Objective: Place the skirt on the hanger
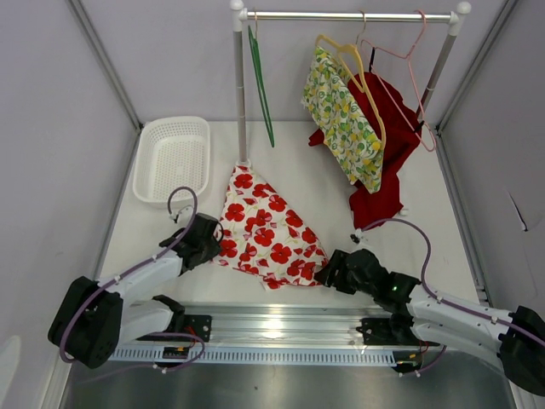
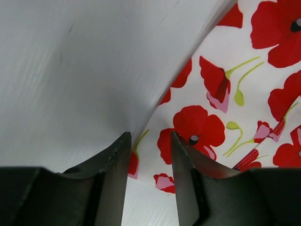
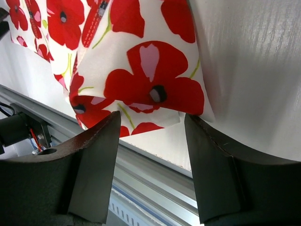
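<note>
The skirt [image 1: 268, 226], white with red poppies, lies flat on the white table in front of the rack. An empty green hanger [image 1: 260, 81] hangs at the left of the rail. My left gripper [image 1: 217, 244] is open at the skirt's left corner; in the left wrist view the gripper [image 2: 150, 141] has the skirt's [image 2: 207, 127] edge between its jaws. My right gripper [image 1: 328, 274] is open at the skirt's near right corner; in the right wrist view the gripper [image 3: 153, 117] has the skirt's [image 3: 150, 80] corner just ahead of its jaws.
A white basket [image 1: 173, 158] stands at the back left. The clothes rack [image 1: 240, 94] also carries a yellow hanger with a lemon-print garment [image 1: 345, 119] and a pink hanger with a red garment [image 1: 387, 136]. A metal rail [image 1: 281, 324] runs along the near edge.
</note>
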`<state>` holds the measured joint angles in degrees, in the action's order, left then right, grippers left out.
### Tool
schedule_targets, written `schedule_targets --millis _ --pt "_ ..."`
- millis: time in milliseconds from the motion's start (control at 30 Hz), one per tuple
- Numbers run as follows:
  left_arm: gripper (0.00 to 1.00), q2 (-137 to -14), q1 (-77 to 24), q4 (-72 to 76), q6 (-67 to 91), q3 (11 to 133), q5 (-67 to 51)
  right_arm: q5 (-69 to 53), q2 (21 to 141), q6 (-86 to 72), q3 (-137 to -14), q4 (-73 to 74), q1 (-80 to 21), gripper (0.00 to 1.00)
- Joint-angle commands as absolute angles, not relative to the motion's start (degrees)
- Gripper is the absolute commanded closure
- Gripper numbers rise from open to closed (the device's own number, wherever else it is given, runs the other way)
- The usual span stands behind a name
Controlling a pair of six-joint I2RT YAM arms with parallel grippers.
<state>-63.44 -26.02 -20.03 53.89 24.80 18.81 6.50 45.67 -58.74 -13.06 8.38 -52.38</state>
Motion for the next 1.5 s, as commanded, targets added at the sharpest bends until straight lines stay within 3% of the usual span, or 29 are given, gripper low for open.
schedule_targets --millis 0,367,467,667,767,1000,1233,1467 --pt "0.6 -66.7 -25.6 -18.2 53.2 23.5 14.2 6.2 46.1 -58.8 -12.1 5.3 -52.1 0.39" --pt "0.92 -66.6 -25.6 -17.1 52.1 23.1 13.3 4.9 47.9 -61.9 -9.7 0.6 -51.5 0.42" --pt "1.0 -66.4 -25.6 -17.0 51.8 23.0 13.0 5.4 49.7 -62.4 -9.8 -1.7 -51.4 0.49" --pt "1.0 -64.9 -25.6 -18.3 50.5 24.2 12.7 6.5 46.7 -62.7 -10.8 3.0 -51.2 0.65" --pt "1.0 -60.8 -25.6 -20.9 48.6 26.1 12.4 7.7 42.0 -61.5 -13.0 9.4 -50.8 0.82" --pt "1.0 -52.3 -25.6 -29.6 43.4 33.7 12.7 5.7 32.6 -57.0 -19.6 22.0 -45.1 0.98" --pt "1.0 -51.1 -25.5 -35.0 38.7 48.9 11.3 -1.7 35.8 -46.5 -36.6 27.1 -31.3 1.0" --pt "1.0 -58.0 -22.0 -35.5 35.2 67.8 9.9 -14.4 52.6 -37.5 -59.0 26.6 -15.1 1.0"
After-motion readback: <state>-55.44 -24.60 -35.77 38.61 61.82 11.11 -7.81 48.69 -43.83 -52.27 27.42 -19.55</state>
